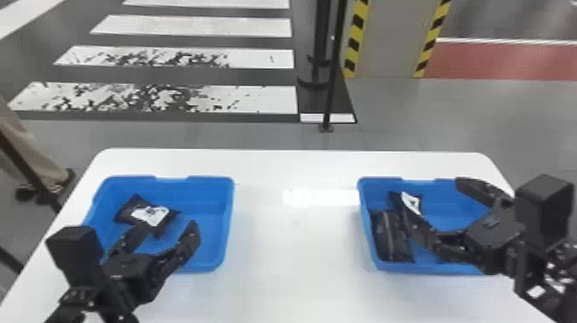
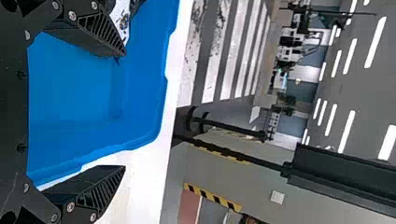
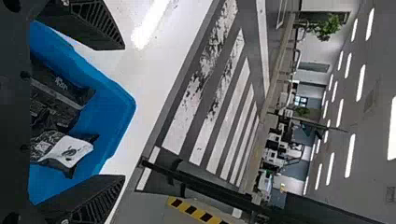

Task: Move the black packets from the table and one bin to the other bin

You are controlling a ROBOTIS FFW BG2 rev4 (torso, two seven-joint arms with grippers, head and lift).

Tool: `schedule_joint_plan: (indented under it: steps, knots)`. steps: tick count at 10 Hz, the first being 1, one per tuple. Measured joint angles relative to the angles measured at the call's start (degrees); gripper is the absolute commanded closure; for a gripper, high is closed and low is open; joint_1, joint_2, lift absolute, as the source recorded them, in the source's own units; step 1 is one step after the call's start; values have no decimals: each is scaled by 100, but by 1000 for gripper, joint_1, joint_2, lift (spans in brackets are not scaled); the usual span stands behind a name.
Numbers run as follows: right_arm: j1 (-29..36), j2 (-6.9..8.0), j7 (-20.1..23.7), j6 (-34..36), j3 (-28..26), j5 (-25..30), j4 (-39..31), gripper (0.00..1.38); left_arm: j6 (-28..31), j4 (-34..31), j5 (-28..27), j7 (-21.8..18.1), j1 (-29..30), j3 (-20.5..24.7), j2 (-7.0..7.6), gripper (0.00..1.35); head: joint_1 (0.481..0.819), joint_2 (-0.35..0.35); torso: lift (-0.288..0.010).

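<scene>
My left gripper (image 1: 165, 232) stands open above the left blue bin (image 1: 214, 223), just on the near side of a black packet (image 1: 148, 211) with a white label. In the left wrist view the left gripper (image 2: 123, 112) has nothing between its spread fingers, and part of the packet (image 2: 122, 18) lies behind one of them. Over the right blue bin (image 1: 375, 253), my right gripper (image 1: 438, 206) is open. Black packets (image 1: 390, 236) lie at that bin's left side, one with a white label (image 1: 411, 202). The right wrist view has the open right gripper (image 3: 123, 112) above the labelled packet (image 3: 65, 150).
Both bins stand on a white table (image 1: 296, 240), with a wide stretch of tabletop between them. A black post (image 1: 330, 86) rises from the floor beyond the table's far edge. A person's leg is at the far left, beside the table.
</scene>
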Motion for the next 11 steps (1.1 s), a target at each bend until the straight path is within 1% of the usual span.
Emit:
schedule_joint_plan:
  steps: [1, 2, 3, 4, 5, 6, 7, 9, 11]
  knots:
    - [157, -6, 37, -222, 30, -22, -173, 44, 506, 0, 69, 0, -234, 33, 27, 180, 695, -4, -110]
    - [368, -6, 53, -589, 41, -110, -264, 48, 964, 0, 110, 3, -432, 93, 45, 180, 695, 15, -110]
    - [655, 16, 53, -795, -5, -246, -354, 64, 1314, 0, 118, 12, -596, 188, 55, 180, 695, 33, -110]
    - [1026, 52, 59, -812, -124, -379, -479, 76, 1484, 20, 38, 39, -722, 299, 67, 180, 695, 41, -110]
    - [1350, 76, 118, -846, -292, -696, -426, 81, 1507, 105, -51, 68, -808, 424, 73, 180, 695, 57, -110]
    - [1522, 107, 201, -1121, -516, -1137, -140, 81, 1497, 253, -92, 81, -888, 548, 75, 180, 695, 65, -110]
    - [1652, 167, 222, -1543, -733, -1452, 92, 81, 1595, 400, -99, 84, -979, 649, 75, 182, 695, 58, -110]
    - [1813, 339, 234, -2039, -983, -1604, 232, 82, 1966, 721, -27, 83, -1292, 747, 91, 186, 695, 36, -110]
    - [1800, 369, 279, -2270, -982, -1629, 387, 82, 2282, 1178, 111, 121, -1718, 733, 109, 186, 695, 26, -110]
